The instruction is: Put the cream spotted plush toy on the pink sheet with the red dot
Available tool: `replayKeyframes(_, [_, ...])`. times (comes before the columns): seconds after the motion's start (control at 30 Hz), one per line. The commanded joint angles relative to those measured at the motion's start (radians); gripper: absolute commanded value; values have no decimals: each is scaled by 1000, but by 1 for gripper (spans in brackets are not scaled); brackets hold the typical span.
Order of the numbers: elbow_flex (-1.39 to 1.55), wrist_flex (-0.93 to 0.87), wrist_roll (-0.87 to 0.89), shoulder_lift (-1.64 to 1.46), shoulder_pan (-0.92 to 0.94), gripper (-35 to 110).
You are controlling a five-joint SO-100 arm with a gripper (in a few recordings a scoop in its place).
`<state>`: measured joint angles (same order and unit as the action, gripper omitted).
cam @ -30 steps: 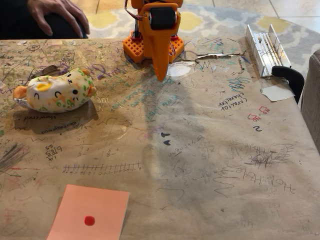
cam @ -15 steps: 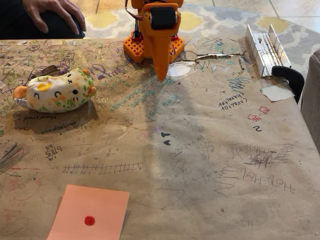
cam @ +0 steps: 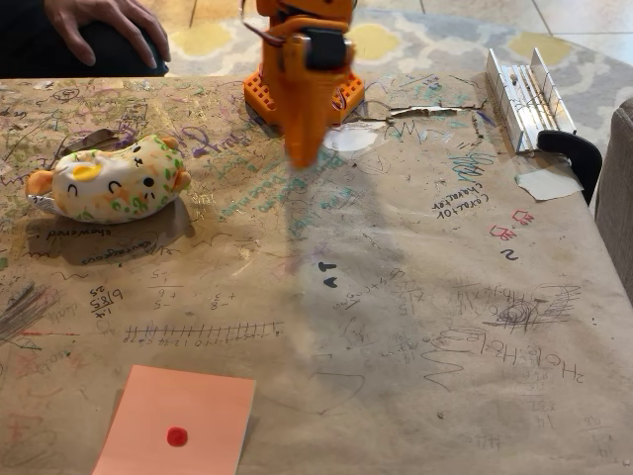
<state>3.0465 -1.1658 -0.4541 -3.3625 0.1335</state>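
Item: cream spotted plush toy (cam: 109, 180), lying on its side at far left of the table (cam: 415, 297), untouched. Pink sheet with the red dot (cam: 178, 421) sitting at the near left edge, well apart. Gripper (cam: 303, 153) pointing down at far centre, blurred; jaw opening cannot be told, nothing held. Risks: soft rounded body slipping from a shallow pinch; the light sheet sliding on placement.

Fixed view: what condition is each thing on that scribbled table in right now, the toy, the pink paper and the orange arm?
cream spotted plush toy: lying on its side on the table, untouched.
pink sheet with the red dot: flat, nothing on it.
gripper: pointing down above the table, blurred, holding nothing; open or shut unclear.
person's hand: resting behind the table's far edge.
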Motion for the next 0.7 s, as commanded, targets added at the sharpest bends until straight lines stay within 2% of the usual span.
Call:
replayKeyframes(0.0, [-37, 48, -31, -9, 77, 29])
replayKeyframes(0.17, [-291, -40, -44, 104, 35, 35])
replayKeyframes(0.3, [-664, -63, -57, 742, 202, 41])
replayKeyframes(0.37, [-830, -156, -133, 1077, 305, 44])
replayKeyframes(0.43, [-876, -141, -225, 1252, 405, 46])
replayKeyframes(0.5, [-857, -72, -316, 1318, 489, 47])
replayKeyframes(0.67, [-871, -110, -535, 1453, 660, 45])
